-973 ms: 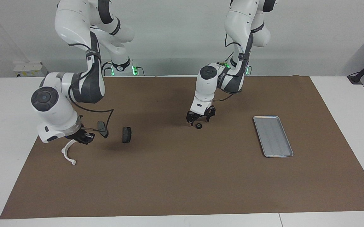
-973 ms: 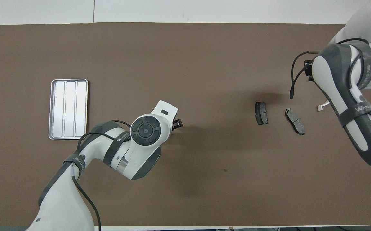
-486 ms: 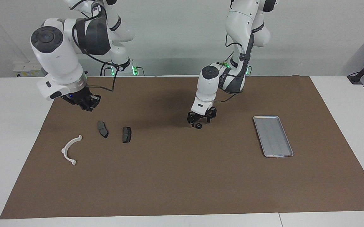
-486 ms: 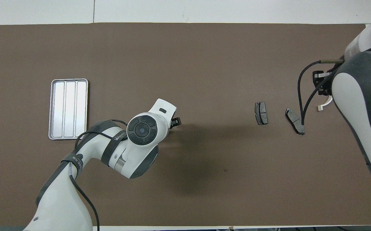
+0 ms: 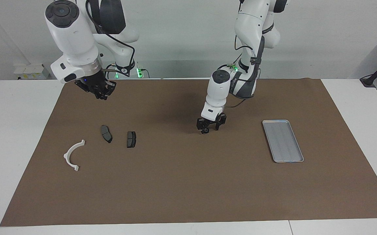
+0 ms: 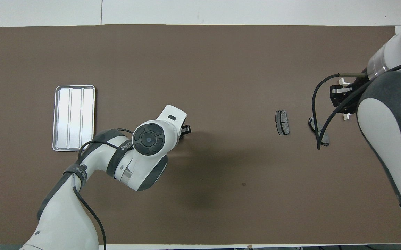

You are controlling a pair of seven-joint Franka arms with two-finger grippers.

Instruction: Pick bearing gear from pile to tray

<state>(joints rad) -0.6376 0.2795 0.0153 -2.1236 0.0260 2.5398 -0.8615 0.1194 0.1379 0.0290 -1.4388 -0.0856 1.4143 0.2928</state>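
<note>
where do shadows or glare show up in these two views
Facing view: soft dark shadow on the mat under the left pincer; tray looks dull grey. Overhead view: tray glares bright; broad blurry shadow spreads on the mat beside the left arm.

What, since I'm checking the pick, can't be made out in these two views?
- Bearing: overhead view, hidden under left arm.
- Bracket: overhead view, mostly covered by right gripper.
- One pad: overhead view, partly crossed by a cable.
</note>
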